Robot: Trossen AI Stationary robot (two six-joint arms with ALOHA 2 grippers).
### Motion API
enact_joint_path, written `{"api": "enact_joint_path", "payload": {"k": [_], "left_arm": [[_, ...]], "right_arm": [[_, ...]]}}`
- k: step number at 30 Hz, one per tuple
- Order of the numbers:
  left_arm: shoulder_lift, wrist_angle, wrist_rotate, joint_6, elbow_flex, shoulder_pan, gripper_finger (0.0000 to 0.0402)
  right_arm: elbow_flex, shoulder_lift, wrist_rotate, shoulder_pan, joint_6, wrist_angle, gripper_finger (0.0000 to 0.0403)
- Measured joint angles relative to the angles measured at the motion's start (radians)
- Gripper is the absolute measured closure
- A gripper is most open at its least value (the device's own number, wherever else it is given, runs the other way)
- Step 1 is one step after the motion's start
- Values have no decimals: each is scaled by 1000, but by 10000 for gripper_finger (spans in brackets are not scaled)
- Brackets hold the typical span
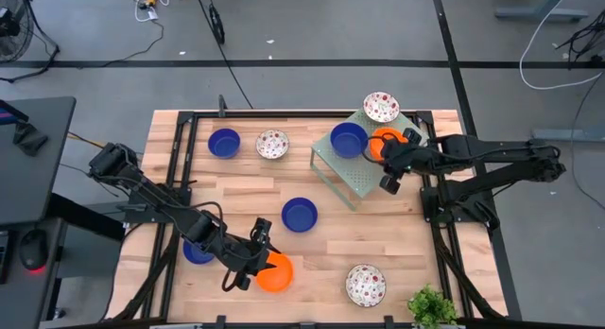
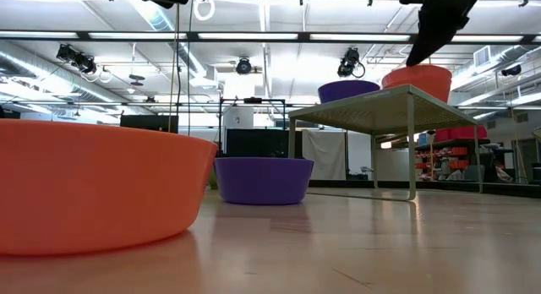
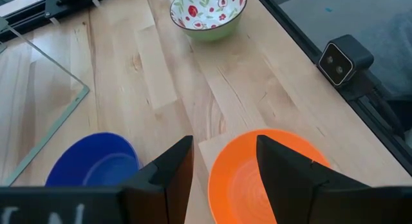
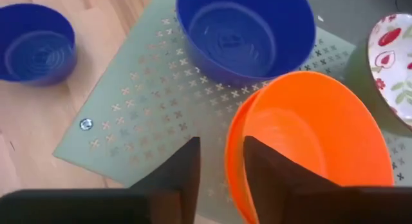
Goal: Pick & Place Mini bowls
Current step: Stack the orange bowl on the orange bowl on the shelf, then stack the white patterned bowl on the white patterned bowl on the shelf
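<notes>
My left gripper (image 1: 258, 260) is open over an orange bowl (image 1: 276, 273) that rests on the table near the front edge. One finger stands over the bowl's inside and one outside its rim (image 3: 215, 169). My right gripper (image 1: 389, 164) is part open at a second orange bowl (image 1: 386, 140) on the pale green rack (image 1: 352, 178). A blue bowl (image 1: 348, 140) and a speckled bowl (image 1: 381, 107) also stand on the rack. Blue bowls (image 1: 224, 142) (image 1: 300, 215) (image 1: 197, 251) and speckled bowls (image 1: 272, 144) (image 1: 365, 285) rest on the table. My right gripper has its fingers apart at the orange bowl's rim (image 4: 233, 153), on the side nearest the arm. One finger (image 4: 277, 179) is inside the bowl and one (image 4: 174, 179) outside. The fingers slant down from above. The bowl's base (image 2: 418, 89) rests on the rack's top.
A small green plant (image 1: 430, 308) stands at the front right corner. The low camera (image 3: 344, 60) sits on the table's front rail close to the left gripper's orange bowl. Black frame rails run along the table's sides. Bare wood lies between the rack and the front speckled bowl.
</notes>
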Motion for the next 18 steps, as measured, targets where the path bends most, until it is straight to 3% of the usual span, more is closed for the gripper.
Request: {"api": "enact_joint_path", "payload": {"k": [7,18], "left_arm": [[0,0,0,0,0,0,227],[0,0,0,-1,0,0,227]], "right_arm": [[0,-1,-54,0,-1,46,258],[0,-1,-82,-4,-4,115,314]]}}
